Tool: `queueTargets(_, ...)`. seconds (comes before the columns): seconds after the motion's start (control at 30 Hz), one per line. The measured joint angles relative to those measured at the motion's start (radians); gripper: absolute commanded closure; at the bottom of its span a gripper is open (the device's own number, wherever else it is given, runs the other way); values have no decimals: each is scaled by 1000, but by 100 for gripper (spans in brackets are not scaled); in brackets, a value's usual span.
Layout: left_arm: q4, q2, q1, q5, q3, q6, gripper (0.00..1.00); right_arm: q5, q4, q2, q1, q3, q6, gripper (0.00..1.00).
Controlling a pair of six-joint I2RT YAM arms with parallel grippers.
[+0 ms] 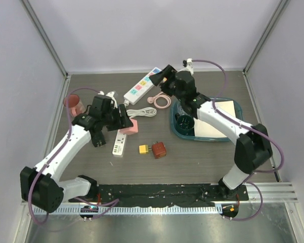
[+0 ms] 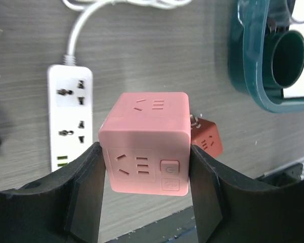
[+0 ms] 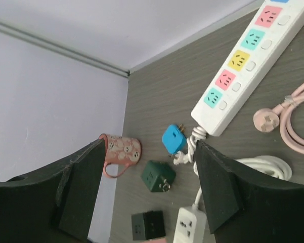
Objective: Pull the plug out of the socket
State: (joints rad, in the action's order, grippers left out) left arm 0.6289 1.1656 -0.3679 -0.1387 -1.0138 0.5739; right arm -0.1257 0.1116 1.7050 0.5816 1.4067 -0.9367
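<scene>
Finding: my left pincer [image 2: 146,154] is closed on the pink cube socket [image 2: 146,126], one finger flat against each side, holding it well above the desk [image 1: 192,167]. The top face and the face toward the wrist camera both show bare slots, the latter also a switch. No plug sits in either. Its other faces are hidden, so I cannot tell whether a plug remains there.

Finding: my right pincer [image 3: 150,147] stands wide and holds nothing. It is raised over the far part of the desk, beside the multicolour power strip [image 3: 243,66].

Relation governing the next move: the cube lies to the left of the right pincer and nearer the arm bases, well apart from it. The left arm is already on the cube, so any pulling falls to the right arm. A cube has no long axis, so a pull would run straight out of whichever face carries the plug.

Also noted: a yellow plug [image 1: 143,149] lies touching a red-brown adapter [image 1: 158,150] on the desk. A white power strip [image 2: 71,116] lies beside the cube.
</scene>
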Motion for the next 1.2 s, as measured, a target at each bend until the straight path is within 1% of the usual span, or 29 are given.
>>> queueTargets(0.13, -25, 81, -35, -43, 0, 33, 97, 32, 13, -175, 0, -224, 24, 23)
queueTargets(0.17, -37, 107, -39, -56, 0, 42, 94, 33, 11, -211, 0, -272, 27, 23)
queueTargets(0.23, -63, 165, -48, -72, 0, 51, 92, 29, -7, -268, 0, -335, 48, 23)
queueTargets(0.3, -79, 224, -62, -73, -2, 52, 90, 11, -32, -311, 0, -360, 76, 22)
queueTargets(0.4, -92, 307, -82, -75, -14, 53, 87, -28, -62, -366, 0, -356, 134, 22)
queueTargets(0.5, -123, 369, -93, -85, -17, 59, 82, -68, -93, -416, 0, -337, 194, 21)
queueTargets(0.6, -146, 421, -105, -94, -18, 70, 66, -104, -95, -447, 0, -327, 243, 21)
queueTargets(0.63, -150, 434, -109, -93, -19, 73, 54, -114, -98, -453, 0, -323, 256, 21)
queueTargets(0.7, -154, 448, -112, -100, -29, 74, 42, -134, -113, -455, -3, -314, 285, 21)
queueTargets(0.73, -157, 451, -114, -99, -34, 74, 33, -142, -124, -454, -3, -311, 296, 21)
queueTargets(0.8, -158, 459, -116, -94, -48, 69, 25, -156, -148, -454, -7, -307, 315, 20)
queueTargets(0.83, -153, 463, -116, -89, -58, 70, 15, -163, -156, -453, -8, -305, 323, 20)
queueTargets(0.93, -118, 472, -116, -67, -110, 51, 7, -177, -166, -445, -13, -298, 346, 20)
queueTargets(1.0, -82, 472, -116, -37, -158, 39, 4, -182, -174, -432, -20, -287, 359, 19)
queueTargets(1.2, 21, 455, -116, 80, -318, -7, 2, -186, -198, -370, -48, -257, 383, 19)
